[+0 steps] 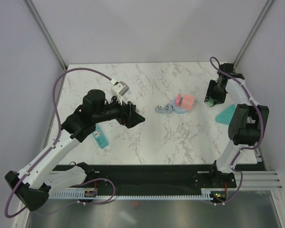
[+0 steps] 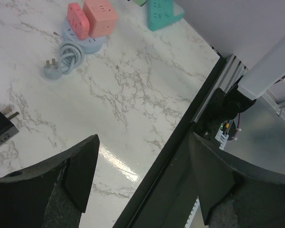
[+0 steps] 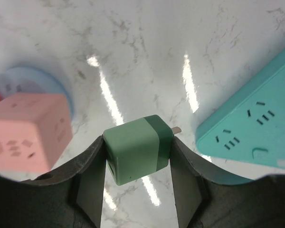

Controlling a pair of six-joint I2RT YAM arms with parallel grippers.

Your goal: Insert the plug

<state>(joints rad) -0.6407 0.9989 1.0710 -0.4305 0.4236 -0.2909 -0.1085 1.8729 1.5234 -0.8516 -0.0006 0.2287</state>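
White marble surface (image 1: 147,137) w/ grey walls (image 1: 133,28) on 3 sides. R end effector (image 3: 138,142) is near the right edge, toward the far corner. Its 2 fingers (image 3: 92,180) press on both sides of a green plug (image 3: 137,152). Plug is a small block, light green w/ a darker green end, and one metal pin sticks out of the dark end. It is btwn a pink socket cube (image 3: 26,130) and a teal power strip (image 3: 249,133), touching neither. Can't tell if the plug touches the surface under it. Teal strip lies flat by the right edge, holes facing up. Pink cube stands on a round blue base (image 3: 42,78) near the middle, w/ a blue cord (image 2: 69,57) coiled just beside it. L end effector (image 2: 143,137) is over the left half of the surface, its fingers (image 2: 80,171) spread wide w/ nothing btwn them. A 2nd teal strip (image 1: 100,137) lies near the left edge, just beside the L arm (image 1: 61,147).
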